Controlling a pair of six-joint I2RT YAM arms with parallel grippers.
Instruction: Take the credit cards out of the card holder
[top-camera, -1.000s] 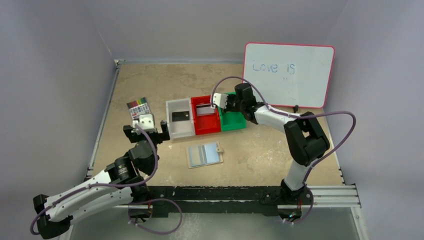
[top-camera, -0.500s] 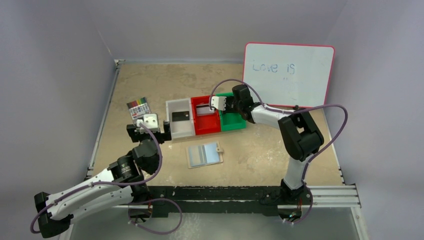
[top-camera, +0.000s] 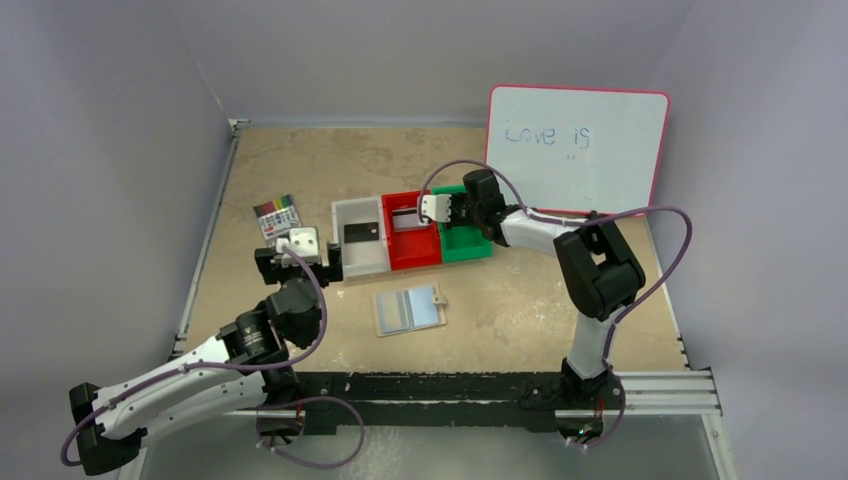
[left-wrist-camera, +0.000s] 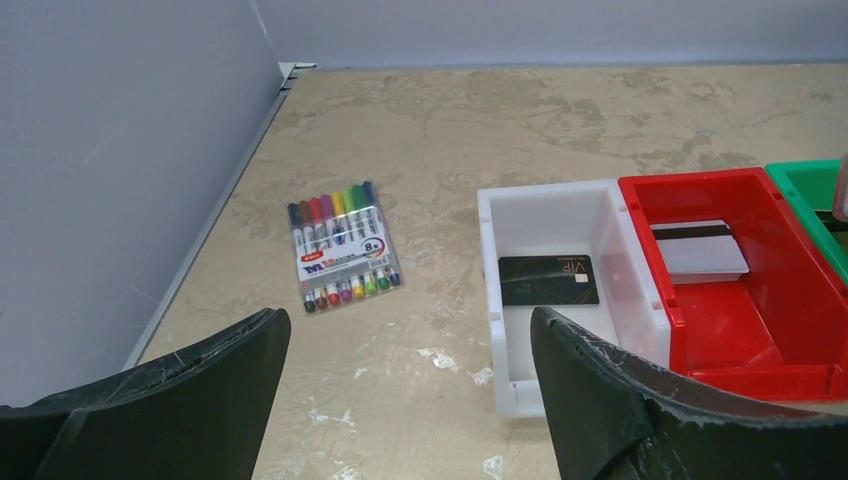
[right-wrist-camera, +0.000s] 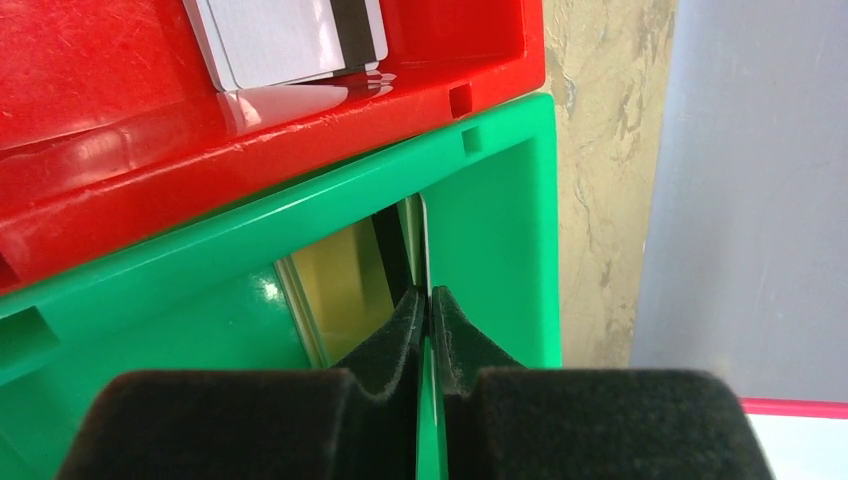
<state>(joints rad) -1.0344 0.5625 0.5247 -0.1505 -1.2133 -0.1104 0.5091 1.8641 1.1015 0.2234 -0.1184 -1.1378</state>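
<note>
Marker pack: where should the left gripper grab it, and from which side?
Probably from above, pinching the two edges running along the pens, mid-length. The marker pack lies flat on the table with free space on every side, and the left gripper is open wide.

Red bin and green bin: moulded plastic, high gloss, fine scratches. White bin: smooth satin plastic. Gold card: smooth, mirror-like. Right gripper pads: matt black, foam-like grain. Left gripper fingers: scuffed black plastic. Table: mottled, stone-look, matt.
</note>
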